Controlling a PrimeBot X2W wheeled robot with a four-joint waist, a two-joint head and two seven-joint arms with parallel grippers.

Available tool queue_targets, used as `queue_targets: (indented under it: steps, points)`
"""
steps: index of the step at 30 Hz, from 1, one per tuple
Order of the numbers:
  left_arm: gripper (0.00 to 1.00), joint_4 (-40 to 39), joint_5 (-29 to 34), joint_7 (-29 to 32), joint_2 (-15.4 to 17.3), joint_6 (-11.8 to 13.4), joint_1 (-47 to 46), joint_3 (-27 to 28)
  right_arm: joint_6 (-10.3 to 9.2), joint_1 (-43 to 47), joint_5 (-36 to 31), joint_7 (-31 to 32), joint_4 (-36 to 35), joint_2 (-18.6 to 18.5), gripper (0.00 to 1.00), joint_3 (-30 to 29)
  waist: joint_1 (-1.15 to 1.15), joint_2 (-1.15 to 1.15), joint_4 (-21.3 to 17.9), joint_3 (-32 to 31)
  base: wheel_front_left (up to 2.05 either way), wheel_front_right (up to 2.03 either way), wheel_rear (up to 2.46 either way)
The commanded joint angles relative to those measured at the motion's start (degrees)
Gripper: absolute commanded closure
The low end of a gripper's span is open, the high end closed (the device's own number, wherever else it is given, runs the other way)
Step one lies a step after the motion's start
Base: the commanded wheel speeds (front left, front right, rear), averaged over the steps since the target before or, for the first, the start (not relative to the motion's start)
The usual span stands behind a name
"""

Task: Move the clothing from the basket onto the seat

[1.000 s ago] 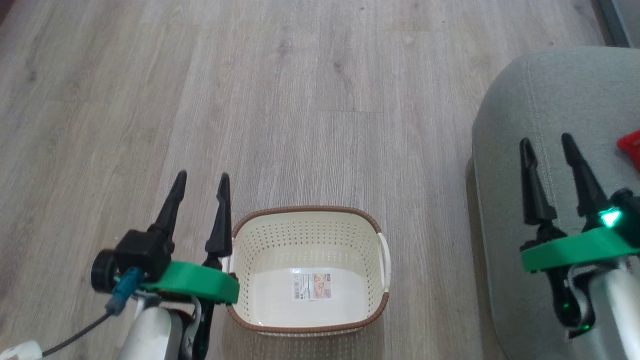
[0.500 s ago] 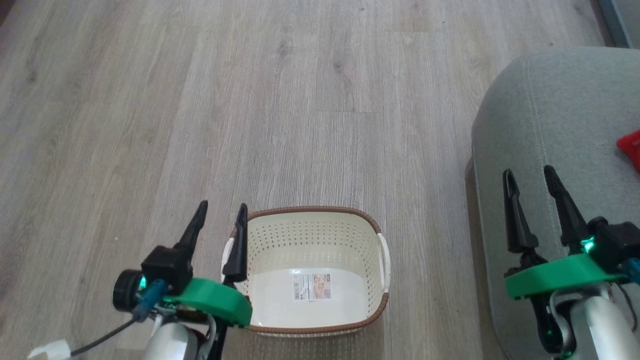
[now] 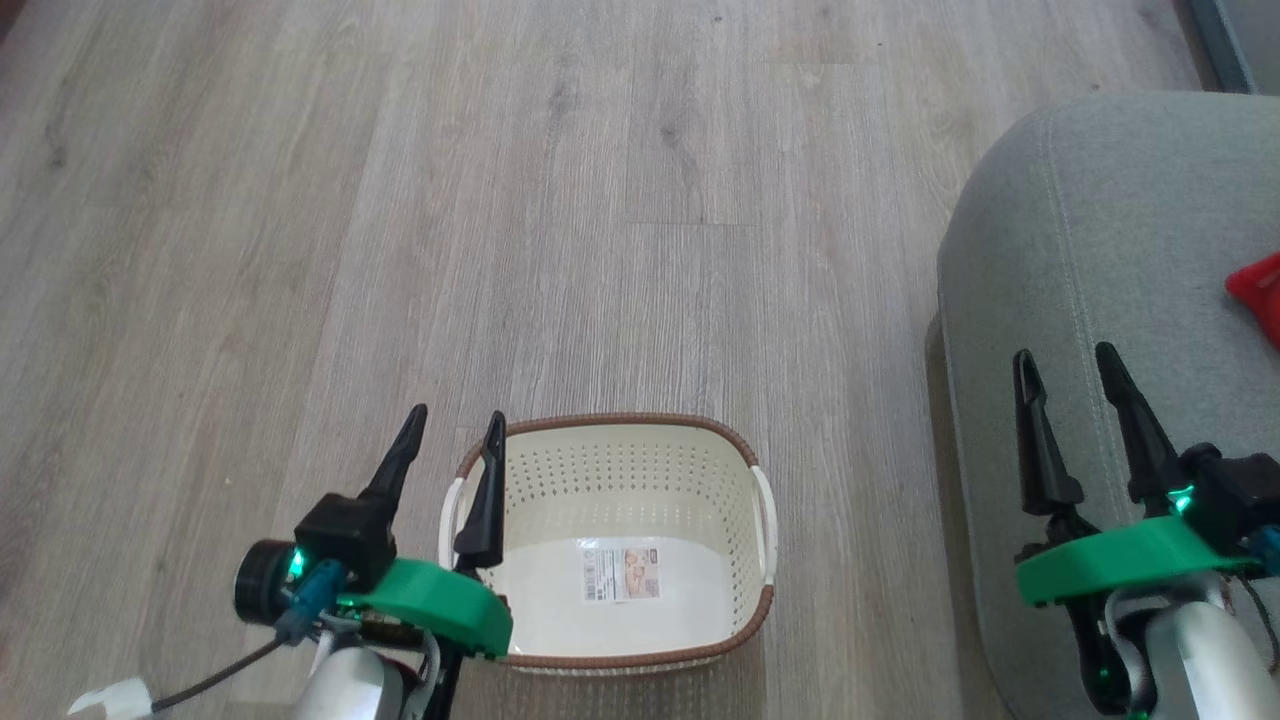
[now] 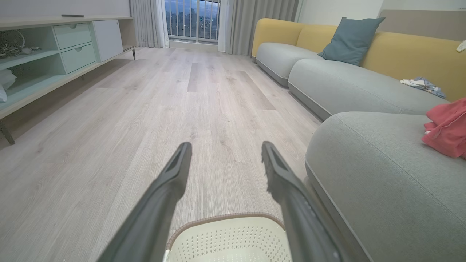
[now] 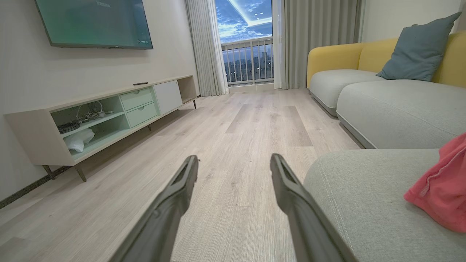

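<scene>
Cream perforated plastic basket (image 3: pixel 620 470), beside the spread left pincer (image 3: pixel 456 414), holds nothing; soft red clothing (image 3: pixel 1258 300) lies on the grey-green fabric seat (image 3: pixel 1120 220), to the right of the nearer, spread right pincer (image 3: pixel 1062 352).

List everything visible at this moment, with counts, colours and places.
basket: one, cream with a brown rim, on the floor, nothing inside but its label
label: one, paper, on the basket's bottom
clothing: one bundle, red, on the seat
seat: one, grey-green, right of the basket
floor: pale wood planks
pillow: one, blue-grey, against the sofa back
sofa back: yellow, behind further grey cushions
TV: one, dark screen, above the cabinet
cabinet: one, pale with green drawers
left gripper: open, by the basket's left edge
right gripper: open, over the seat
</scene>
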Motion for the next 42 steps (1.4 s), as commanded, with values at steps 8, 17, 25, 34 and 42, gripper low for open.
queue_targets:
  steps: [8,17,25,34,42]
  points:
    - [0.00,-1.6,-1.3,-0.3,0.1,-0.8,-1.3,2.1,-0.01,-1.6,-0.3,-0.4,-1.8,0.0,0.00,1.2,0.00,0.00,-0.2,-0.1,0.00,0.00,0.00]
    - [0.00,-2.2,-1.9,-0.3,0.1,-1.0,-1.1,2.3,-0.01,-1.5,-0.1,-0.4,-1.3,-0.2,0.00,1.5,0.00,0.00,-0.2,-0.3,0.00,0.00,0.00]
    - [1.00,1.8,-3.7,0.1,0.0,-0.5,0.6,0.0,0.00,0.4,0.1,0.0,2.8,0.1,1.00,1.1,0.00,0.00,-0.2,-0.4,0.00,0.00,0.00]
    - [1.00,3.4,-8.6,1.0,0.3,-1.1,1.6,0.7,0.00,0.9,4.8,1.3,4.7,0.3,1.00,0.9,0.00,0.00,-0.5,-0.5,0.00,0.00,0.00]
    - [1.00,3.7,-13.7,2.1,0.6,-1.8,1.3,1.7,0.00,0.6,9.7,2.6,5.0,0.5,1.00,0.5,0.00,0.00,-0.8,-0.7,0.00,0.00,0.00]
